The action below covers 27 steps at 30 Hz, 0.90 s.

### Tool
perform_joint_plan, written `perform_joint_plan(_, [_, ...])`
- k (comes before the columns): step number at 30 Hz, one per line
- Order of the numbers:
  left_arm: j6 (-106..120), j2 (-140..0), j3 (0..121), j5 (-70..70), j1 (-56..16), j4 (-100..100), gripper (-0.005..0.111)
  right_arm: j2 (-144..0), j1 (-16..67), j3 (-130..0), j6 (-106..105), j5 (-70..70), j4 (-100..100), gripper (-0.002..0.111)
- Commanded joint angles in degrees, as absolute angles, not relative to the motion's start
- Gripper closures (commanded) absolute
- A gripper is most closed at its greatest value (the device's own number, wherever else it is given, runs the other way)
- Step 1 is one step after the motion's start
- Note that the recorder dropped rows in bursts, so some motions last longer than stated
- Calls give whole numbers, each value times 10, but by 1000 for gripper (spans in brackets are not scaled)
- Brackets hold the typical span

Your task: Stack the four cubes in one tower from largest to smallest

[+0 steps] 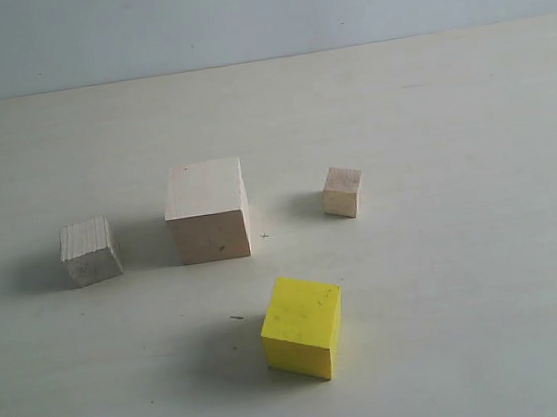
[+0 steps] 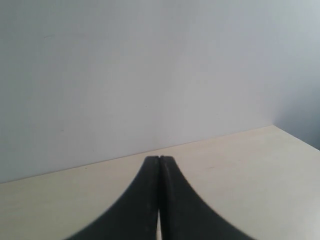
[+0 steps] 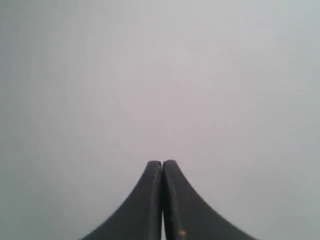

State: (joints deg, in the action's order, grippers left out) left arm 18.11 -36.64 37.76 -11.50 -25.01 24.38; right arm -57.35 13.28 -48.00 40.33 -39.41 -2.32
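Nothing stacked yet; all 4 sit apart on the pale table [image 1: 470, 297]. The largest wood cube [image 1: 206, 212] is mid-table, prob. meant as the base. The medium cube [image 1: 90, 250] is off to its left, the smallest cube [image 1: 342, 192] to its right, and the yellow cube [image 1: 303, 326] nearer the camera. The left gripper [image 2: 159, 159] & right gripper [image 3: 162, 162] are both pressed together, empty, and clear of the cubes. Matte wood-look top with a plain grey-blue wall [image 1: 236, 12] behind. The right wrist view shows only blank grey, maybe that wall.
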Motion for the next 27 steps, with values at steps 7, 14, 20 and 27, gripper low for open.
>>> perform_joint_plan(7, [180,-374,376,-111,-251,227,107,-627,227,-490,941,-153,875,108])
perform_joint_plan(14, [180,-374,376,-115,-251,227,107,-622,227,-572,474,-346,900,108])
perform_joint_plan(20, [180,-374,376,-115,-251,227,107,-597,227,-588,44,-534,711,108])
perform_joint_plan(27, [180,-374,376,-115,-251,227,107,-569,227,-586,77,-689,245,108])
